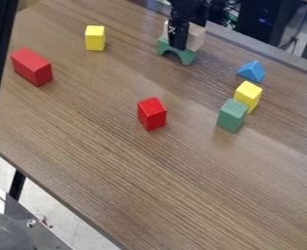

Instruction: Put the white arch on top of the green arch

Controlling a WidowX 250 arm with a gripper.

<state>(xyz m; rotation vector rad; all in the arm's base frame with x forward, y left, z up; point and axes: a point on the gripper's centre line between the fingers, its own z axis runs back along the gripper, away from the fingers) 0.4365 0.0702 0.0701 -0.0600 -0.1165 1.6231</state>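
At the top of the view, the black gripper (178,35) hangs down in front of the white arch and covers its middle. Parts of the white arch (196,37) show on both sides of the gripper. Directly beneath is the green arch (186,56), standing on the table with its opening downward. The white arch appears to be on the green one, though the gripper hides much of where they meet.
On the wooden table (143,180) are a long red block (32,67) and a yellow block (95,38) at left, and a red block (152,114) near the middle. A blue triangle (252,71), a yellow block (249,94) and a green block (232,115) stand at right.
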